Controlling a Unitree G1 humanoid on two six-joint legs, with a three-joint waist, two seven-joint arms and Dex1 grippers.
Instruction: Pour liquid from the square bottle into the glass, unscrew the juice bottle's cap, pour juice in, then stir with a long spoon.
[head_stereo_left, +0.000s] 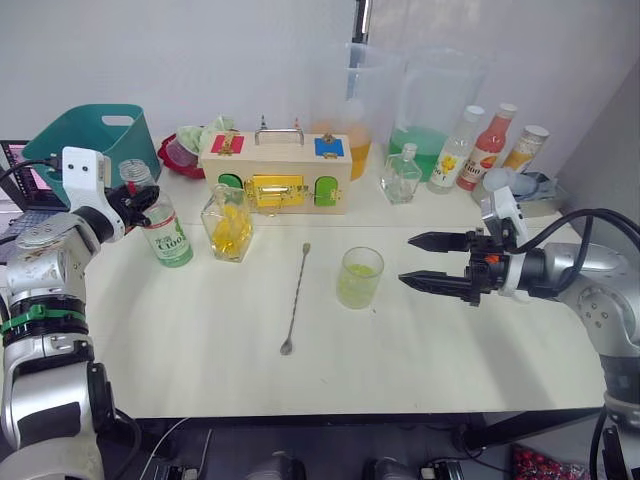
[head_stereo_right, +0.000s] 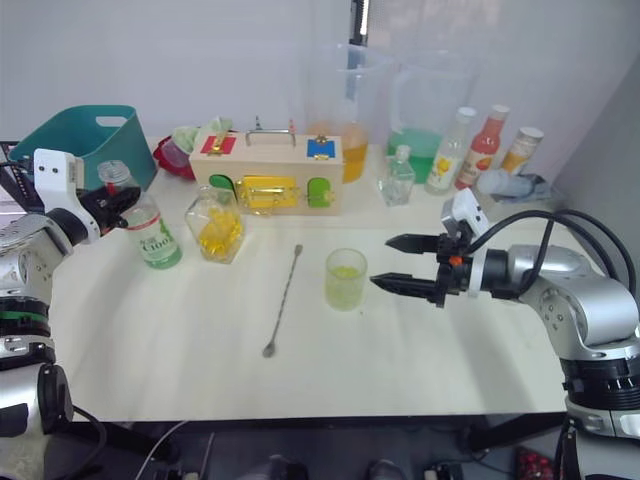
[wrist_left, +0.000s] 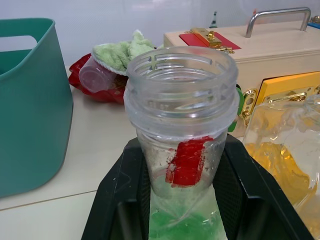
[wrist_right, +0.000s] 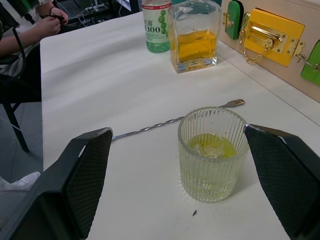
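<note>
The juice bottle (head_stereo_left: 165, 232), green-labelled, stands on the table at the left. Its threaded neck (wrist_left: 181, 90) is open, and the cap is out of view. My left gripper (head_stereo_left: 140, 200) is shut on the bottle just below the neck, one black finger (wrist_left: 120, 200) on each side. The square bottle (head_stereo_left: 228, 225) with yellow liquid stands just right of it. The long spoon (head_stereo_left: 296, 298) lies mid-table. The glass (head_stereo_left: 360, 277) holds some yellow-green liquid. My right gripper (head_stereo_left: 405, 260) is open just right of the glass, level with it and not touching.
A wooden latch box (head_stereo_left: 275, 170) stands behind the square bottle, with a teal basket (head_stereo_left: 90, 140) at the far left. Two large pitchers (head_stereo_left: 430, 110), a small clear bottle (head_stereo_left: 402, 175) and three bottles (head_stereo_left: 490, 145) line the back right. A person's hands (wrist_right: 50, 22) show beyond the table.
</note>
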